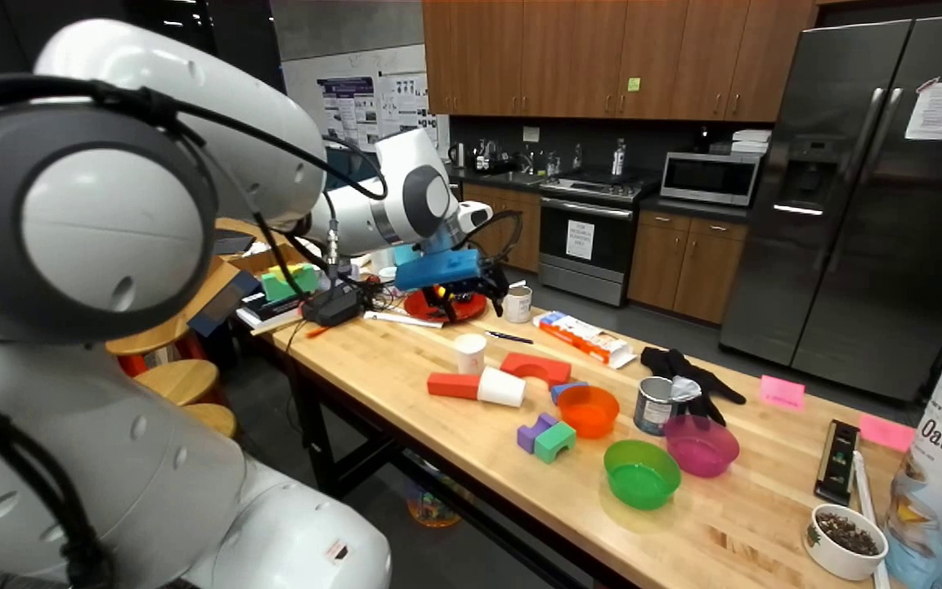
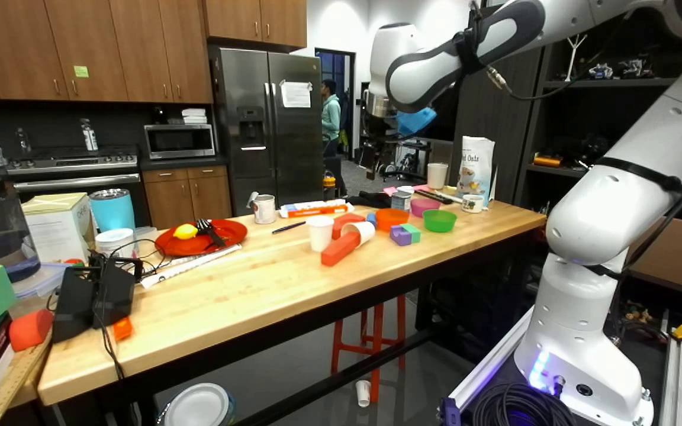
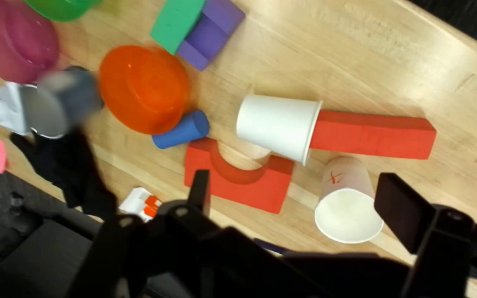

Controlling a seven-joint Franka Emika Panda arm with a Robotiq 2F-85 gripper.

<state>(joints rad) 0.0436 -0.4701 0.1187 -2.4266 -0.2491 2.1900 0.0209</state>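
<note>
Nearest in the wrist view, the hand [image 3: 294, 182] is hanging above the worktop [image 3: 387, 62], its jaws standing wide apart and clear of everything below. Beneath, a white cup [image 3: 344, 207] is standing upright. Just beside it, a second white cup [image 3: 278, 126] is lying on its side, its mouth meeting a long red block [image 3: 373, 134]. A red arch [image 3: 238, 192] is resting near both cups. Farther along, a blue block [image 3: 182, 129] is sitting between the arch and an orange bowl [image 3: 143, 89], and a green block [image 3: 178, 22] and a purple block [image 3: 211, 35] are touching beside the bowl. Beyond, a magenta bowl [image 3: 27, 45], a can [image 1: 651, 409] and a black glove [image 3: 77, 174] are sitting close together. Farthest off, in both exterior views, a stove [image 1: 606, 245] and a fridge [image 1: 839, 221] are standing.
</note>
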